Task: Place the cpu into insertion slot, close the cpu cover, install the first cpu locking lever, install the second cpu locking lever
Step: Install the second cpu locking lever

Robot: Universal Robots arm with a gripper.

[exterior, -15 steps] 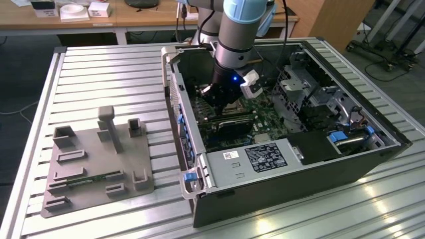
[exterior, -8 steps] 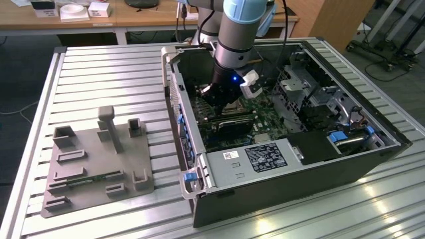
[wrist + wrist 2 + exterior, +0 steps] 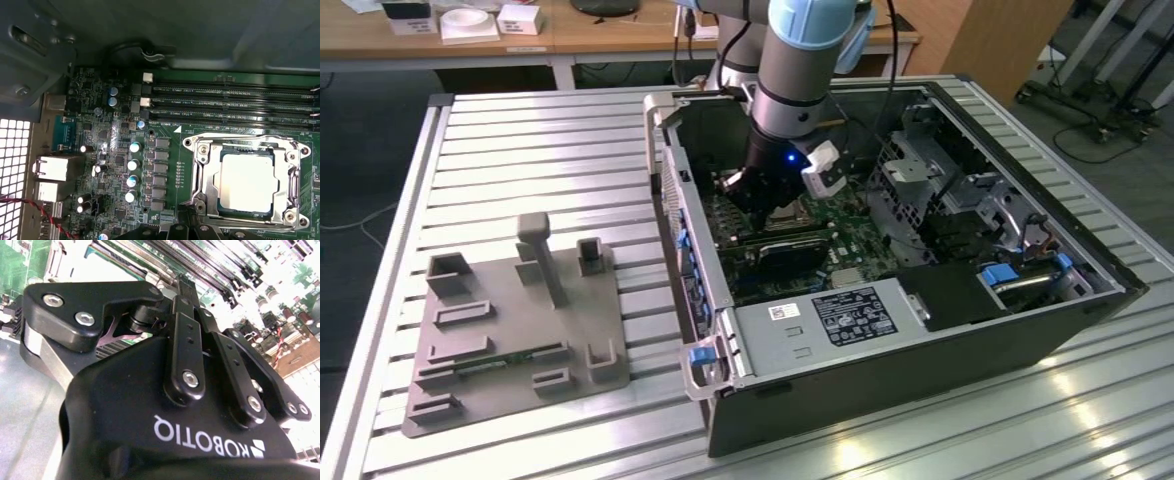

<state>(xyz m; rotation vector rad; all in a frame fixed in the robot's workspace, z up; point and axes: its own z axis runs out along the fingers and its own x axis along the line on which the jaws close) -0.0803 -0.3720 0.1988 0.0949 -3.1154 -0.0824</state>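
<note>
The chip already lies flat in the socket on the green board, just beside the long memory slots, and the metal cover frame looks folded down around it. The claw hangs low over the socket inside the computer case; it is fully shut and has hold of nothing. To lock the levers well, I judge it should press straight and gently, keeping the frame flat.

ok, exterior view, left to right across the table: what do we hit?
Grey fixture block with upright posts → open side wall of the computer case → the arm with its gripper down over the green board → drive cage → blue tabs at the far end.
</note>
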